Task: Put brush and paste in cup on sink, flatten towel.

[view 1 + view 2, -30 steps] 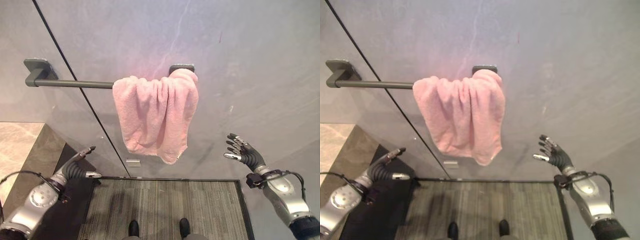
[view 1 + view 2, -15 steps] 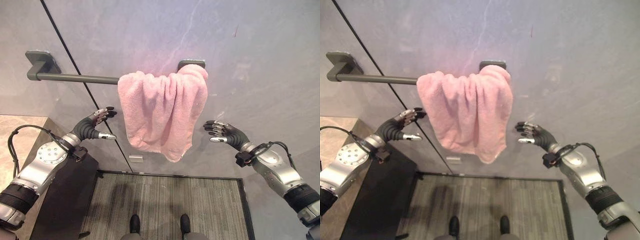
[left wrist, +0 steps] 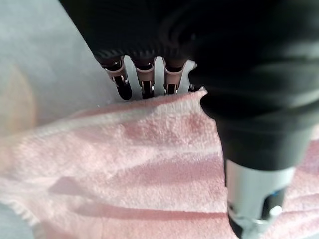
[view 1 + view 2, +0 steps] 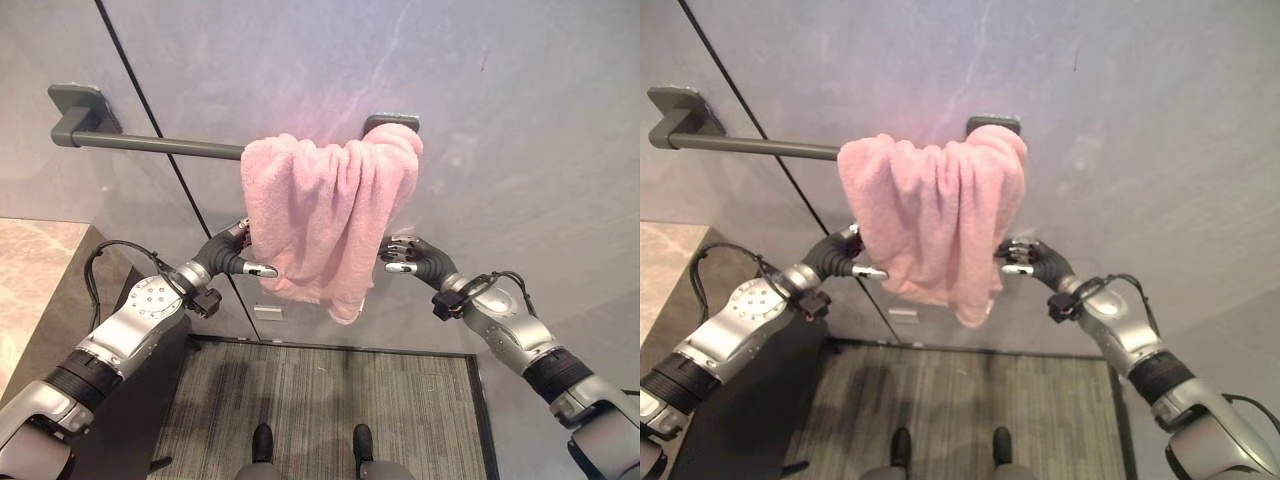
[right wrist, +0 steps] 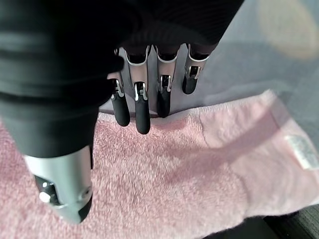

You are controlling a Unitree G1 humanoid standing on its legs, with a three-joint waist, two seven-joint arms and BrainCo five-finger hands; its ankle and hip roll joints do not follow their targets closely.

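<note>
**Pink towel bunched on the bar, a hand at each edge**

Pink terry cloth — the towel — hangs bunched in folds over the right end of a dark grey bar fixed to a grey wall. It droops straight down from the bar, so its long axis runs vertically, while the bar itself runs left to right with most of its length bare on the left side.

The left hand sits at the towel's left edge, about halfway down the cloth; the right hand sits at the right edge at much the same height. Both are equally near, one to each side. In the left wrist view the fingers reach behind the cloth edge and the thumb lies in front of it, loosely spread and not visibly clamped. The right wrist view differs: fingers extended but still in front of the edge, thumb in front, no cloth between them and no pinch closed yet.

The coming move likely turns on this: the spare bar lies to the left, so spreading the folds probably means the left hand draws its edge leftward along the bar while the right steadies its side.

Below is a dark ribbed floor mat, and a stone-topped counter stands at the lower left — no brush, paste or cup can be made out.
</note>
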